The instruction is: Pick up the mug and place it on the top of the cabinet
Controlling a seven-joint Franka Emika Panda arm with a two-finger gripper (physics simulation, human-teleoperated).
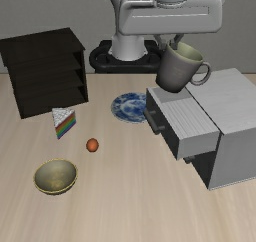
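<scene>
Down at the lower left of the frame we've got a yellowish bowl (56,176) sitting on the desk (120,201). Just above and to its right is a small orange ball (92,145), then a little wedge with rainbow stripes (64,121). Moving up to mid-frame, there's a blue patterned plate (130,107), lying just beside the left edge of the grey cabinet (228,121) that takes up the right side. A black cabinet (45,71) stands at the upper left, well apart from all the action.

And here's the action: the mug (183,68) is up at the upper right, over the top left corner of the grey cabinet, right beneath the gripper (172,48). It's an olive-grey mug, tilted, with its mouth leaning up and to the right and its handle poking out to the right. We can't tell whether its base touches the cabinet's surface.

Is the gripper clamped on it? Yes, we can see its fingers on the mug's rim. The tilt does suggest to us that it's being carried rather than resting.

If the grey cabinet is the target, we'd say the flat top lies right and slightly down-frame from the mug. The mug will want levelling before it goes down, or it could tip.
</scene>
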